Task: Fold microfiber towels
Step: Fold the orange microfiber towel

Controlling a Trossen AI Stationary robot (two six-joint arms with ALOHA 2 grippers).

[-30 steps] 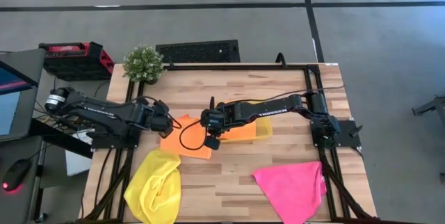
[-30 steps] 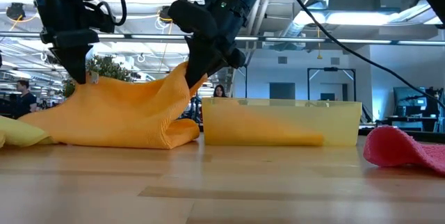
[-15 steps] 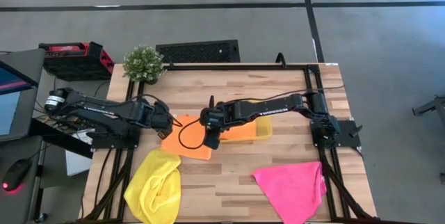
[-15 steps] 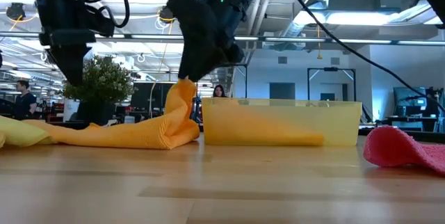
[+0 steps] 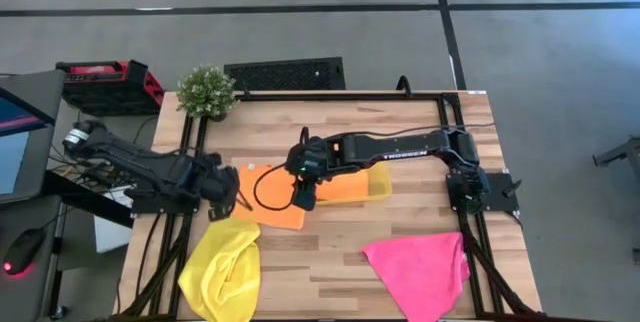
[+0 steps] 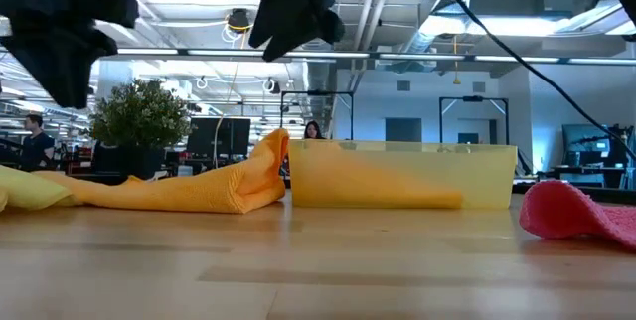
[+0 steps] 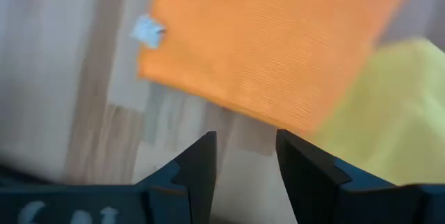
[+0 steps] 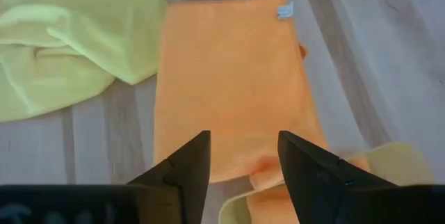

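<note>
High view: near the table's (image 5: pixel 330 262) front edge, yellow towel (image 5: pixel 222 267) and pink towel (image 5: pixel 420 270) are lying. Farther back, the orange towel (image 5: pixel 272 202) is resting flat between both raised, open, empty end effectors: left end effector (image 5: pixel 232 190), right end effector (image 5: pixel 303 198). Behind it, seemingly touching, a yellow tray (image 5: pixel 375 182) is sitting.

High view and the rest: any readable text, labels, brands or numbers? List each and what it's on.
Nothing can be read.
Right arm: pale lettering along the link in the high view, too small to make out.
Orange towel: small white tag at one corner, print blurred.
Left gripper: pale marks on its body at the frame's lower edge in the left wrist view, cut off and blurred.
Yellow tray: no label visible.
</note>
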